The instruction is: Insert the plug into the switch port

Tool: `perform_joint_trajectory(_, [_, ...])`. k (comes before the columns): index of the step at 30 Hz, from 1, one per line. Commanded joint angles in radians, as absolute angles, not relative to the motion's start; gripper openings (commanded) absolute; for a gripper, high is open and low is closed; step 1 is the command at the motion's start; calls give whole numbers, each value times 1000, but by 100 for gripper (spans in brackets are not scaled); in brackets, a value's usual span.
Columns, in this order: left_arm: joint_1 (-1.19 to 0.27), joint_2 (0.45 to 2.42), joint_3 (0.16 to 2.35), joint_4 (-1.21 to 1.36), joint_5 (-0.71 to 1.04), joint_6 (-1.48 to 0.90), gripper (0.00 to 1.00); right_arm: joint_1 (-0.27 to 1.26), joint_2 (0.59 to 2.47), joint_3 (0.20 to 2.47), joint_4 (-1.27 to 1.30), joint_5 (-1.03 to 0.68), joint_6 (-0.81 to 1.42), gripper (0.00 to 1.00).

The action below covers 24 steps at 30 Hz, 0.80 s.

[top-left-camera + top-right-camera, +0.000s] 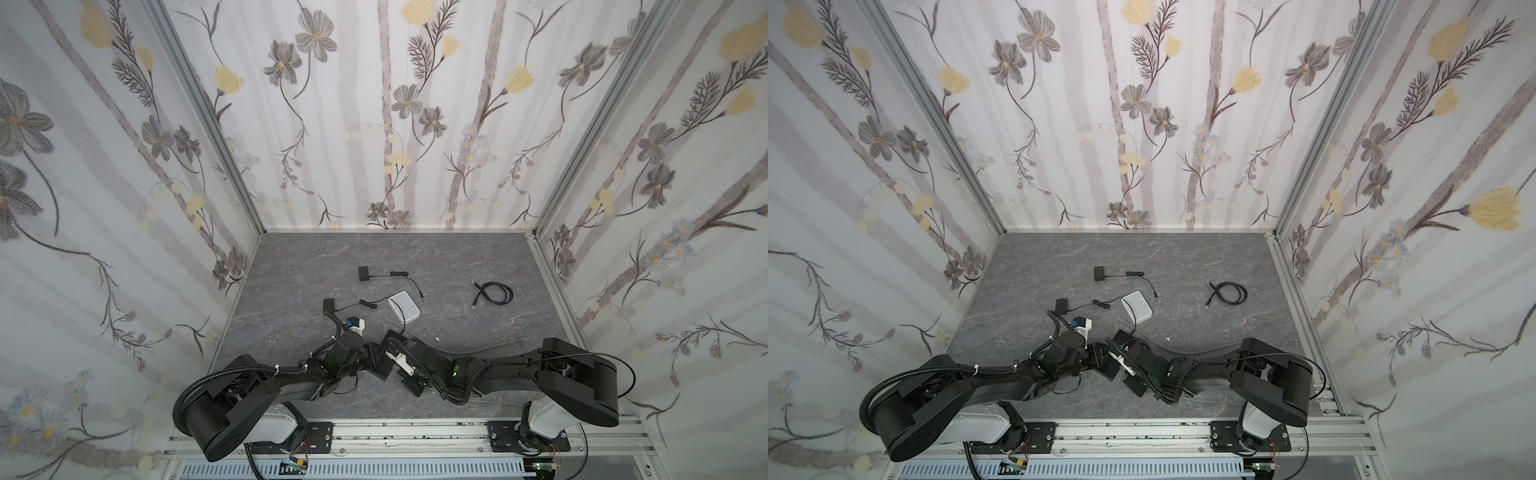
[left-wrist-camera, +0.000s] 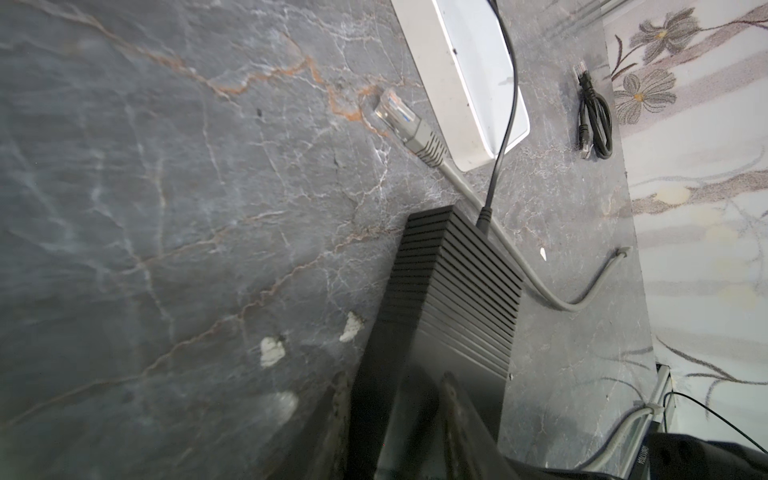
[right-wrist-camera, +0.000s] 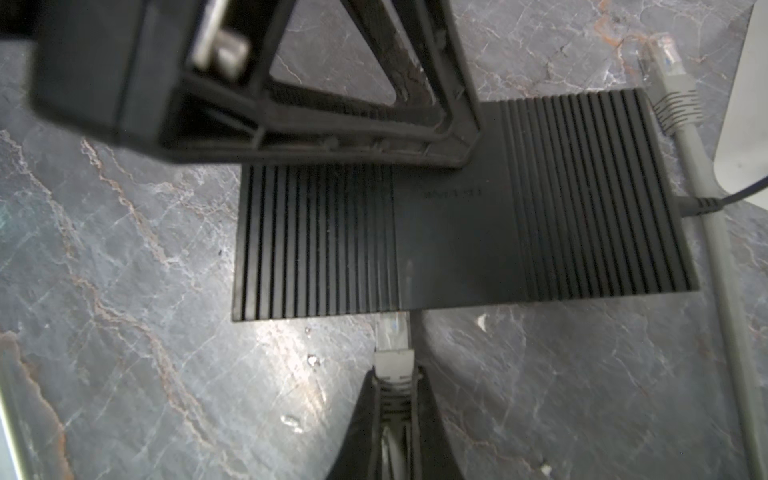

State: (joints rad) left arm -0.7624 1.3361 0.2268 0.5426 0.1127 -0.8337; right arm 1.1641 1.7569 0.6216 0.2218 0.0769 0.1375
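Right wrist view has the job close to its end but not done, by my reckoning. The grey network plug with the clear tip [image 3: 390,332] meets the near edge of the flat black ribbed switch box [image 3: 457,241]. Most of that clear tip shows outside it, so I judge it only at the mouth of the port, with the push home left to do. The port itself faces away and I cannot see it. Nearest, the right gripper [image 3: 395,374] is pressed together on the plug's grey boot, pinching it, the cable running back between its jaws. Beyond, the switch box is steadied by the left gripper [image 2: 397,409]. In the left wrist view its fingers [image 2: 341,419] stand part-way closed on either side of the box, clamped on it as far as I can tell. Farther off, a thin black lead [image 3: 715,203] enters the box's side. The grey cable's other plug [image 3: 667,50] lies loose on the grey marbled tabletop [image 3: 124,291], beside a white box [image 3: 744,124].
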Motion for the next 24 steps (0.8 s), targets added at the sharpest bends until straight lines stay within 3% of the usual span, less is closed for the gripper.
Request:
perform_joint_trajectory(1, [-788,1330,220,503,421,-867,35,1157,1783,696,671,38,110,0])
perform_joint_trajectory(12, [-788,1336,220,513,426,-867,35,1142,1841,786,674,-4,127,0])
perform_joint_trajectory(24, [-788,1318,223,481,425,-854,35,1141,1728,552,869,16,185,0])
